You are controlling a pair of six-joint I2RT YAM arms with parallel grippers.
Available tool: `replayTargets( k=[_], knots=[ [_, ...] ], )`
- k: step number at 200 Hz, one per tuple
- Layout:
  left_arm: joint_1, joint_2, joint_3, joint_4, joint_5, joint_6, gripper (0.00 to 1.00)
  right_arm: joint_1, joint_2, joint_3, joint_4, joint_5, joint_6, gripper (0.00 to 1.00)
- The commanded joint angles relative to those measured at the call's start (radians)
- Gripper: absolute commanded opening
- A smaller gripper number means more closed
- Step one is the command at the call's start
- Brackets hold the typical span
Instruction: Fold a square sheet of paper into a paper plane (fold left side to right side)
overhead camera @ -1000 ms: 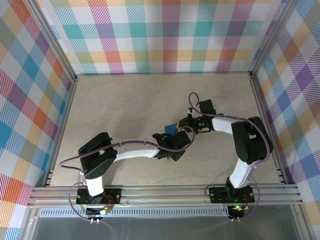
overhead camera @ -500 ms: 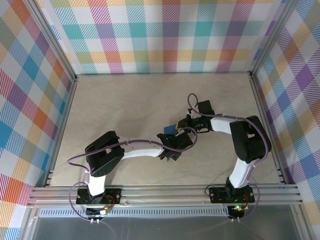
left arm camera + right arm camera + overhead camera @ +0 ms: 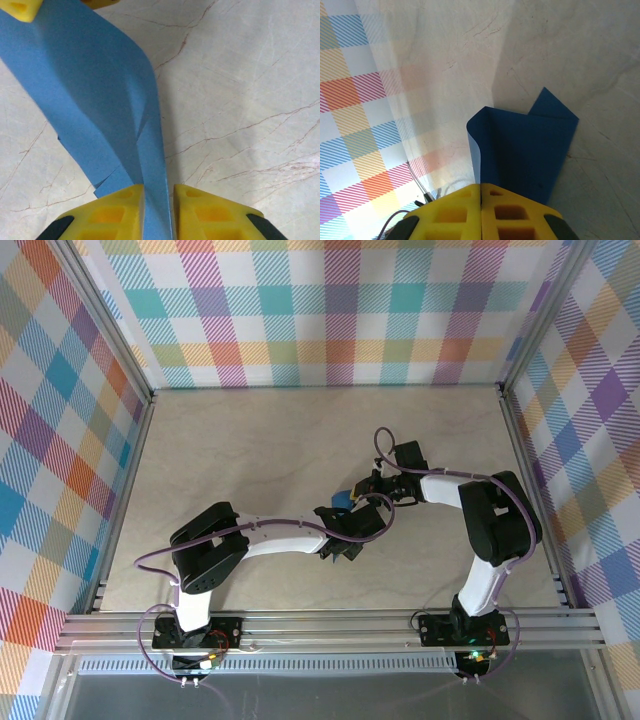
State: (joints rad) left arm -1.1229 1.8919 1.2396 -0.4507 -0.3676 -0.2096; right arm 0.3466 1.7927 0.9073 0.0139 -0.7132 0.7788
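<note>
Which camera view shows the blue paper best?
The right wrist view: the blue paper appears almost whole, curled edge and corner included. The left wrist view shows a bent strip; the top view just a small patch.

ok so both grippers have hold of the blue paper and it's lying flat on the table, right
Not flat. The left wrist view shows the blue paper bowed and lifted between the left gripper and the right gripper; only the right one holds it.

A robotics lab test cell: a marble-look tabletop (image 3: 250,440) fenced by aluminium frame rails (image 3: 330,630) and plaid-printed backdrop walls (image 3: 330,310) (plainly a staged enclosure), with the left arm (image 3: 275,535) and the right arm (image 3: 495,525) bolted along its near rail.
</note>
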Motion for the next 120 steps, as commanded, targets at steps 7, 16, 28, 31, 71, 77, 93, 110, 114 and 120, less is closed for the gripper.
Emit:
replayTargets(
  k=[7, 16, 28, 31, 71, 77, 93, 110, 114, 120],
  knots=[
    [-0.006, 0.009, -0.005, -0.013, -0.015, -0.014, 0.19, 0.005, 0.011, 0.013, 0.004, 0.010, 0.005, 0.09],
    [-0.006, 0.008, -0.010, -0.008, -0.009, -0.018, 0.17, 0.004, 0.011, 0.014, -0.001, 0.013, 0.004, 0.09],
    [-0.006, 0.007, -0.015, -0.002, -0.001, -0.023, 0.15, 0.004, 0.009, 0.019, -0.010, 0.020, -0.003, 0.12],
    [-0.006, 0.007, -0.017, -0.001, 0.000, -0.025, 0.14, 0.005, 0.008, 0.020, -0.013, 0.022, -0.005, 0.12],
    [-0.002, -0.005, -0.047, 0.027, 0.020, -0.042, 0.09, -0.017, -0.033, 0.030, -0.057, 0.078, -0.039, 0.29],
    [0.000, -0.007, -0.050, 0.032, 0.026, -0.042, 0.08, -0.025, -0.042, 0.030, -0.067, 0.086, -0.044, 0.30],
    [0.007, -0.018, -0.064, 0.048, 0.041, -0.048, 0.07, -0.057, -0.072, 0.024, -0.091, 0.110, -0.067, 0.36],
    [0.017, -0.040, -0.082, 0.071, 0.064, -0.051, 0.06, -0.097, -0.105, 0.018, -0.128, 0.136, -0.095, 0.42],
    [0.020, -0.046, -0.088, 0.077, 0.069, -0.053, 0.05, -0.107, -0.113, 0.016, -0.140, 0.142, -0.103, 0.43],
    [0.024, -0.054, -0.094, 0.086, 0.079, -0.054, 0.04, -0.123, -0.125, 0.011, -0.152, 0.150, -0.114, 0.45]
  ],
)
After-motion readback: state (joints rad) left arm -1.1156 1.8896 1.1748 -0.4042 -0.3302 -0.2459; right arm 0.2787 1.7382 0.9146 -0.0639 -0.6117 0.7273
